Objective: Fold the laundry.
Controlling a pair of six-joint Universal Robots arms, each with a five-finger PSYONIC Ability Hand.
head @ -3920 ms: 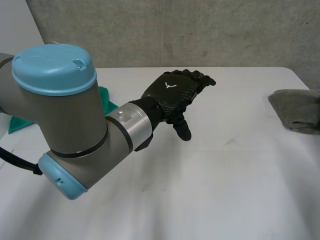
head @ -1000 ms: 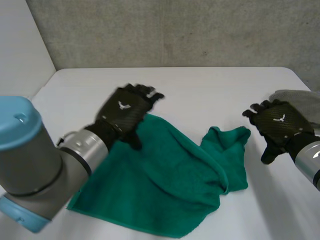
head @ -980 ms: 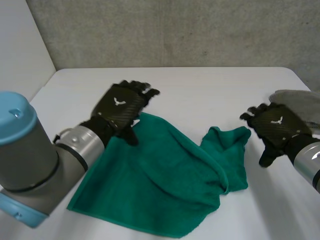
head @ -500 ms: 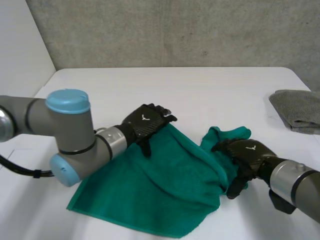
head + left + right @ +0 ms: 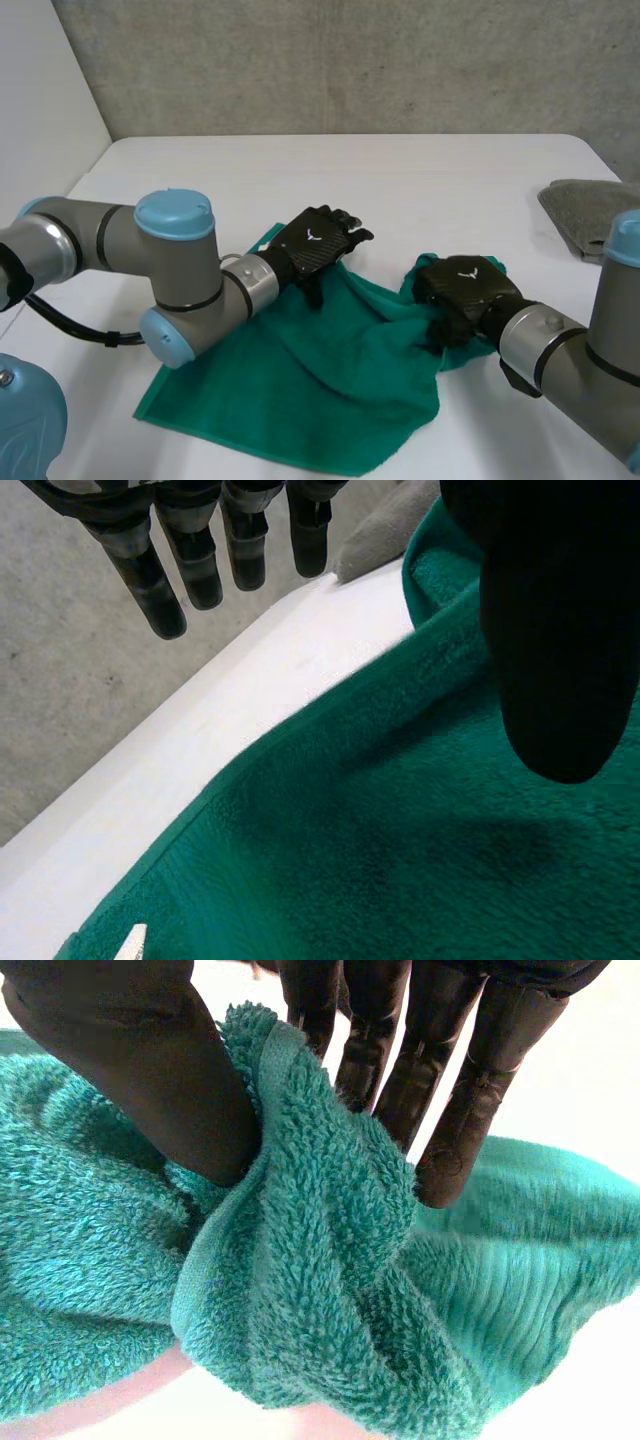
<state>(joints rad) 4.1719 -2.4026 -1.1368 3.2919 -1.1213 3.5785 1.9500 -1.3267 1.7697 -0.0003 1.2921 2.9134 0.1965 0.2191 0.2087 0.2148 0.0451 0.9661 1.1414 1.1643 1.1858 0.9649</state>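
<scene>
On white table (image 5: 420, 170), 6 o'clock half: green towel (image 5: 300, 390), rumpled | L hand (image 5: 318, 243) at towel's 12 o'clock edge, fingers straight, spread | R hand (image 5: 462, 290) at 3 o'clock, thumb+fingers pinching bunched fold | grey cloth (image 5: 590, 215) at 2 o'clock

Grey cloth (image 5: 577, 204) cut off, partly behind right arm (image 5: 560, 345).

green towel (image 5: 330, 370), grey cloth (image 5: 585, 215), white table (image 5: 450, 180)

Head view: looked down from behind across the table (image 5: 450, 170).
Wrist views: hovered close over the same towel (image 5: 380, 860).
</scene>
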